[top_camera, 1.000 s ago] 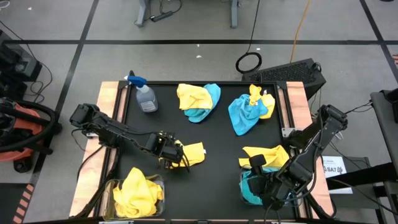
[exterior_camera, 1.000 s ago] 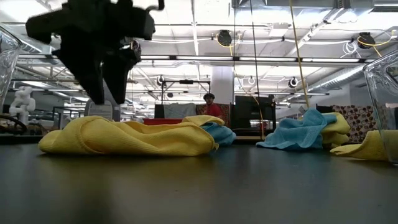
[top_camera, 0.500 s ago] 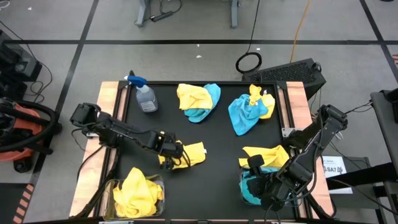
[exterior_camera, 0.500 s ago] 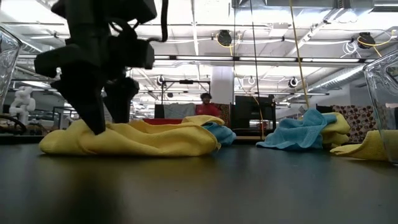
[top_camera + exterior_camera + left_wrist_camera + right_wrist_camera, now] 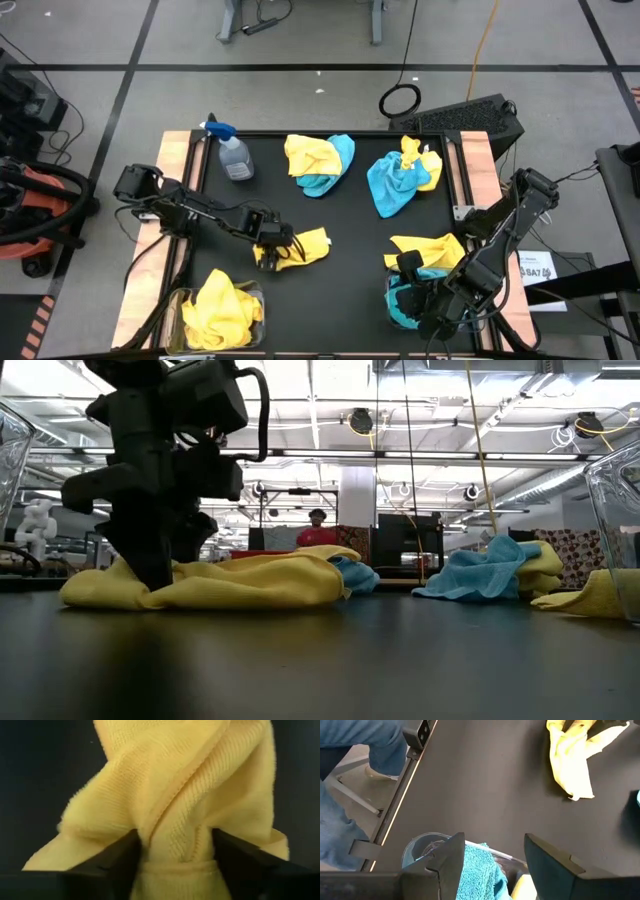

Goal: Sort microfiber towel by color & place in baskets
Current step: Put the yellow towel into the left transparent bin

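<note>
A yellow microfiber towel (image 5: 305, 246) lies crumpled on the black table, left of centre. My left gripper (image 5: 270, 252) stands on the towel's left end, open, pointing steeply down, its fingers on either side of a raised fold (image 5: 175, 835). My right gripper (image 5: 492, 855) hangs open with nothing between its fingers, over the right basket (image 5: 400, 305), which holds turquoise towel (image 5: 477, 867). The left basket (image 5: 180, 300) at the near left holds yellow towels (image 5: 220, 305). My left gripper comes at the yellow towel from above, slanting a little. Its two fingers (image 5: 120, 857) straddle a gathered fold near the towel's left end (image 5: 172, 852). The cloth fills the gap and touches both inner sides. The towel lies on the table (image 5: 260, 582).
A yellow-and-turquoise pile (image 5: 320, 163) and a turquoise-and-yellow pile (image 5: 400, 178) lie at the far side. Another yellow towel (image 5: 432, 250) rests beside the right basket. A clear spray bottle (image 5: 232, 152) stands at the far left. A person stands in the room behind.
My left gripper has sunk from just above the yellow towel onto its left end and has tipped more steeply down. The cloth there is now bunched up between the fingers; the rest of the towel has stayed in place.
</note>
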